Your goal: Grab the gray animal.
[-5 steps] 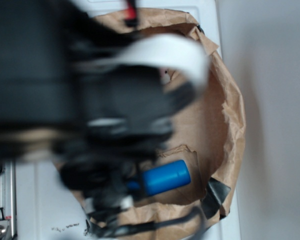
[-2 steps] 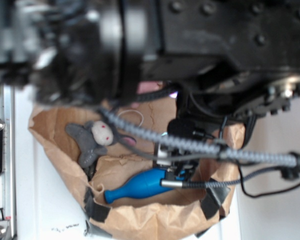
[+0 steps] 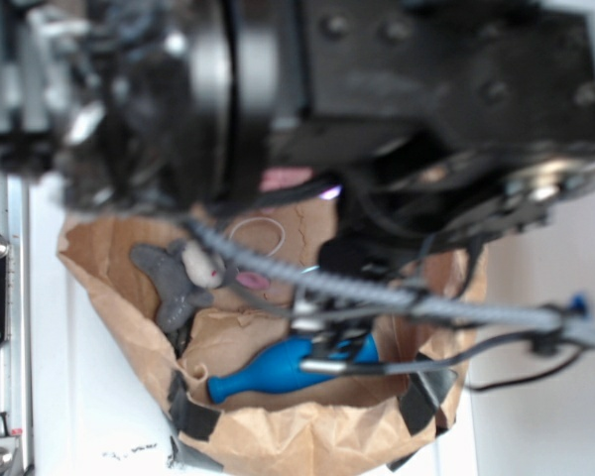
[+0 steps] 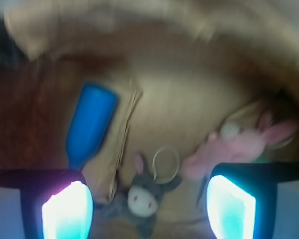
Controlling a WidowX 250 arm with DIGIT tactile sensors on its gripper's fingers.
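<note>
Gripper [image 4: 147, 209] open, gray animal [image 4: 141, 199] betw fingers

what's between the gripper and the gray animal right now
Nothing visible. In the wrist view the gray animal lies in the open gap between the two spread fingers. The pink plush rabbit sits off to the side and the blue bottle-shaped object lies further away, neither blocking.

Crinkly matte brown paper bag [image 3: 317, 436], fuzzy plush gray animal [image 3: 183, 278], smooth glossy blue plastic pin [image 3: 278, 369], soft pink plush rabbit [image 4: 239, 144].
</note>
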